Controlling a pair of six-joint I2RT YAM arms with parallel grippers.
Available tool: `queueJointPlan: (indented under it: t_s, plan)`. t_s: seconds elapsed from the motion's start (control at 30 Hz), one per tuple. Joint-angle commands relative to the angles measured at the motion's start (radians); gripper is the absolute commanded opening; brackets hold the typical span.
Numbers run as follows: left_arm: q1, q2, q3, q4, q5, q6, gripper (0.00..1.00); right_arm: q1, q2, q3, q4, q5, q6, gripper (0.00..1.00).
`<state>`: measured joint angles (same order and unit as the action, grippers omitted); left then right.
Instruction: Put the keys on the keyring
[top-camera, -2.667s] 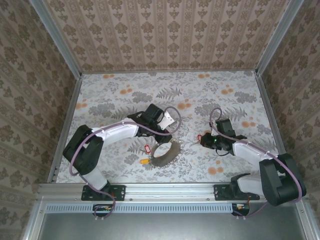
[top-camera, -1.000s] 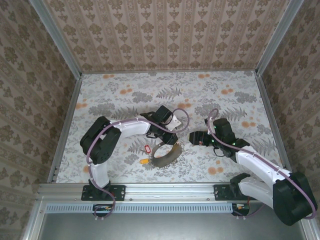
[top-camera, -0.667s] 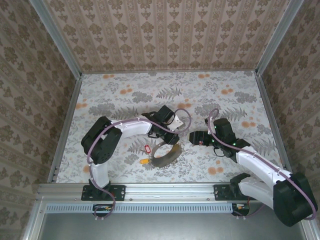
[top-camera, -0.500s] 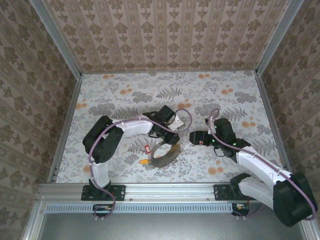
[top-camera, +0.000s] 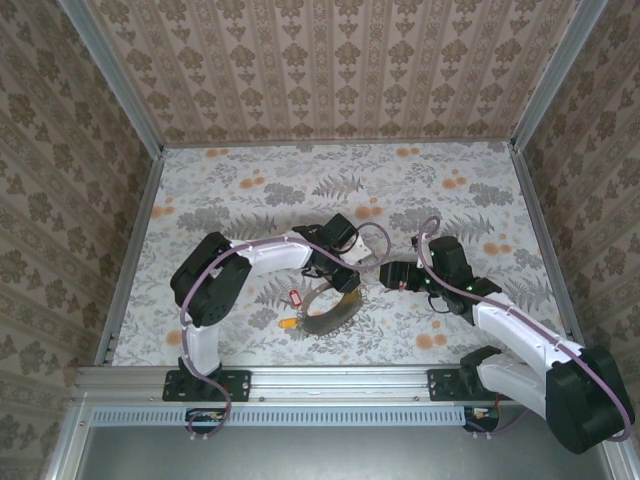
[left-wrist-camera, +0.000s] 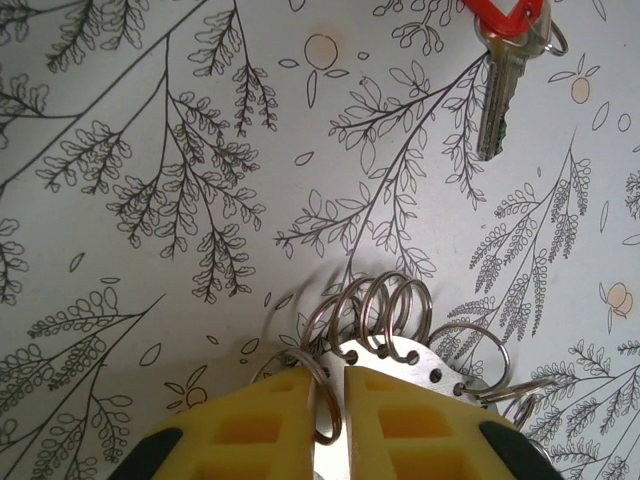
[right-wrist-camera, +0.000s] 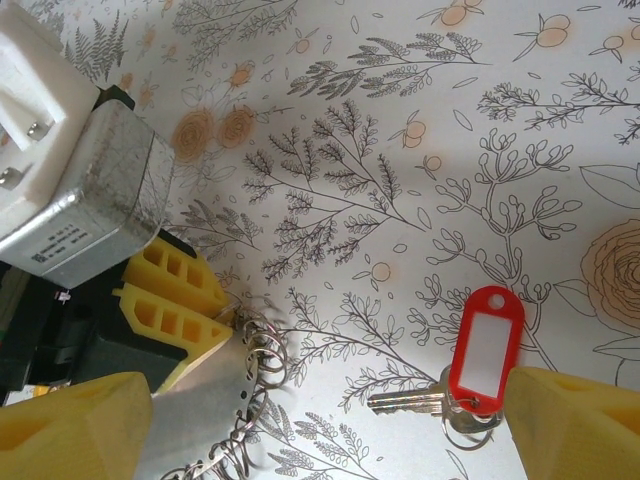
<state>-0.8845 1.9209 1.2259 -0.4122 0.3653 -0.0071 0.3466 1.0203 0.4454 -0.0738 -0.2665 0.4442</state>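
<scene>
On the fern-printed worktop (top-camera: 250, 190), the left hand (left-wrist-camera: 343, 420) pinches the keyring (left-wrist-camera: 395, 352), fingers pressed onto its metal band. The right hand (right-wrist-camera: 325, 425) is spread wide, a red-tagged key (right-wrist-camera: 485, 350) lying flat between its fingers.

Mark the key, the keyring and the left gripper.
key (right-wrist-camera: 486, 349), right wrist view, red tag.
keyring (left-wrist-camera: 400, 368), left wrist view, metal band.
left gripper (left-wrist-camera: 343, 400), left wrist view, between its yellow fingertips.

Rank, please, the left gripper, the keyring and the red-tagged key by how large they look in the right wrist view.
1. left gripper, largest by far.
2-3. keyring and red-tagged key look about alike; the keyring runs off the bottom edge, so I leave them unranked.
</scene>
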Motion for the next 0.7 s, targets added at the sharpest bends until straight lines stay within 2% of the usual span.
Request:
queueJointPlan:
  t_s: [0.0,0.23,0.37,0.47,0.53,0.67]
  plan:
    - [-0.008,0.007,0.023,-0.032,-0.016,0.019,0.11,-0.005,-0.024,-0.019,0.017,-0.015,-0.010,0.92]
    - [-0.007,-0.018,0.013,-0.048,-0.034,0.027,0.00,-0.009,-0.038,-0.025,0.017,-0.016,-0.009,0.92]
    - [-0.007,-0.060,-0.005,-0.048,-0.024,0.047,0.00,-0.010,-0.067,-0.034,0.012,-0.017,-0.009,0.92]
    - [-0.005,-0.154,-0.041,-0.037,-0.002,0.102,0.00,-0.010,-0.098,-0.043,0.021,-0.045,-0.016,0.91]
    - [0.007,-0.245,-0.080,-0.036,0.040,0.154,0.00,-0.010,-0.131,-0.051,0.043,-0.084,-0.031,0.91]
    - [0.049,-0.473,-0.166,0.008,0.214,0.230,0.00,-0.009,-0.232,-0.062,0.142,-0.242,-0.068,0.90]
